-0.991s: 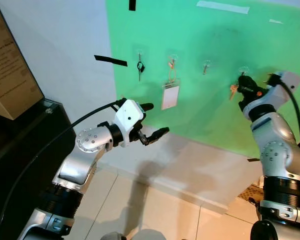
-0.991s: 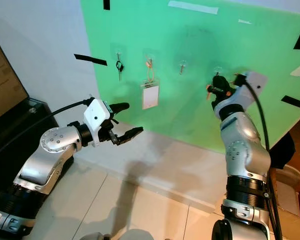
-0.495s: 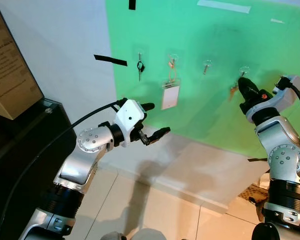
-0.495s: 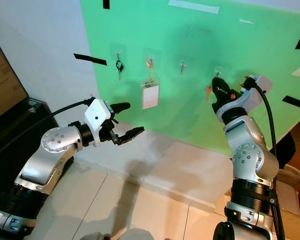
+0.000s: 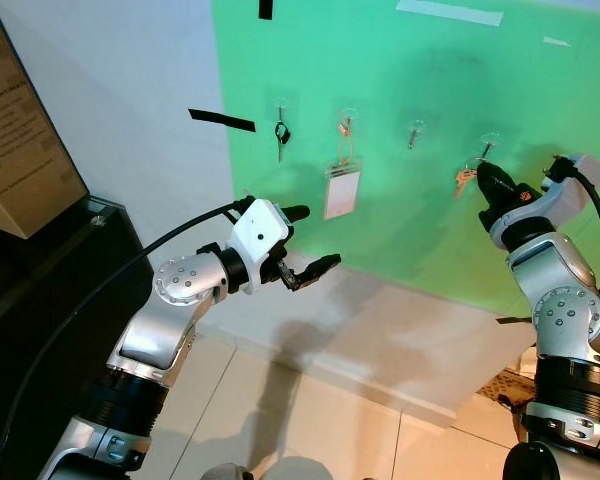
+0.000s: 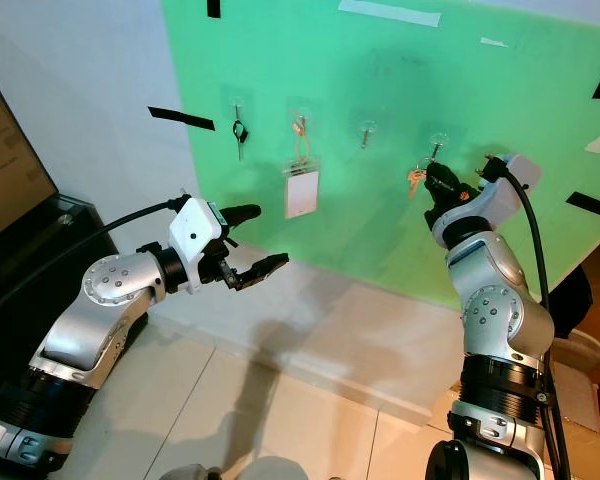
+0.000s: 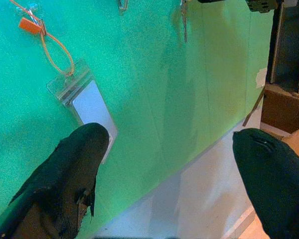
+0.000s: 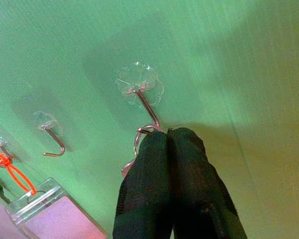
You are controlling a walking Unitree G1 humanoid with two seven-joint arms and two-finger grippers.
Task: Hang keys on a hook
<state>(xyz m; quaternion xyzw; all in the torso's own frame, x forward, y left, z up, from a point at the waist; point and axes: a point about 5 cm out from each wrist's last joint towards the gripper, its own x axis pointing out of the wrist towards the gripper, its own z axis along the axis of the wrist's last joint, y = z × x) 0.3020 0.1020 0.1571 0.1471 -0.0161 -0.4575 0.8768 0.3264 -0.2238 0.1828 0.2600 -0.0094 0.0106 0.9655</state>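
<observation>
Brass keys (image 5: 464, 179) dangle just below the clear hook (image 8: 141, 89), ring pinched between the right gripper (image 8: 168, 137)'s closed fingers; light, stiff, swingy, probably best held by the ring. Left gripper (image 7: 172, 164), fingers spread, idles well left of the hook.

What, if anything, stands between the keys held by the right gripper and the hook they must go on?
Nothing visible does. The right gripper is shut on the keys, whose ring already sits at the curled tip of the hook, with bare green wall around it.
</observation>
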